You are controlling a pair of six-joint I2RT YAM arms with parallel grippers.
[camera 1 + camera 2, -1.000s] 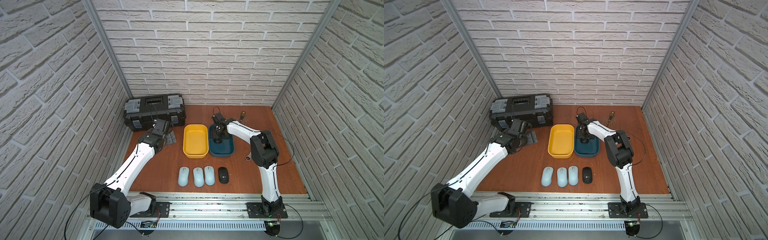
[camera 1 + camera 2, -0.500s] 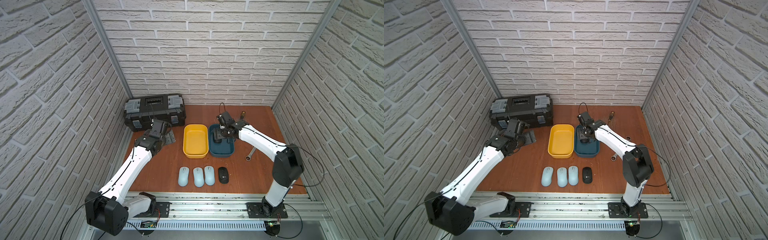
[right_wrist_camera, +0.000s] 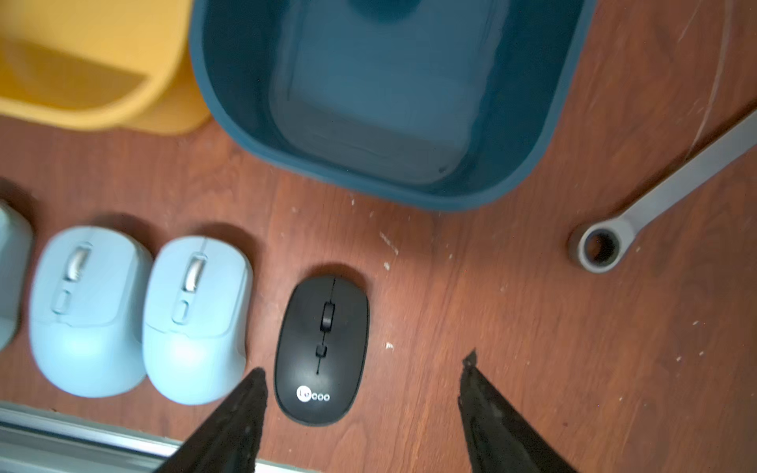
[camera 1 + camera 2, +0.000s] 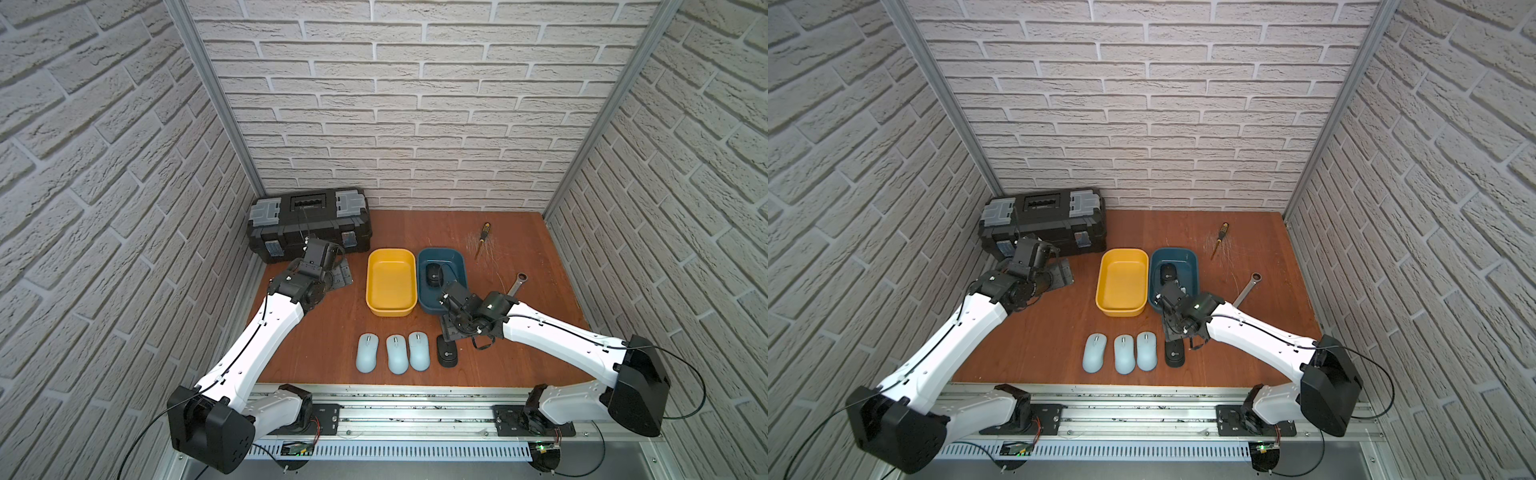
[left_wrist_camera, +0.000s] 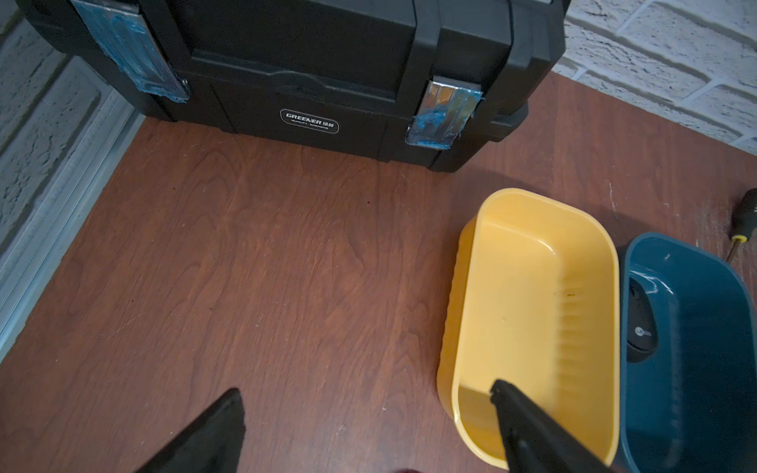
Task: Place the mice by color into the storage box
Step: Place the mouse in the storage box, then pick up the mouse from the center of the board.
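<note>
Looking down from high at the front in both top views, onto one whole table [image 4: 519,365]. Wrist views close, angled down; sharing the blue bin [image 5: 696,368] and yellow bin [image 3: 82,61].

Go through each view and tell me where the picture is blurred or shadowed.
Both top views: sharp, evenly lit, brick walls bowed toward the edges. Left wrist view: toolbox crisp, yellow bin ribs smeared, left hand fingers dark and soft. Right wrist view: blue bin and pale mice blurred, black mouse sharper, each mouse casting a soft shadow.
</note>
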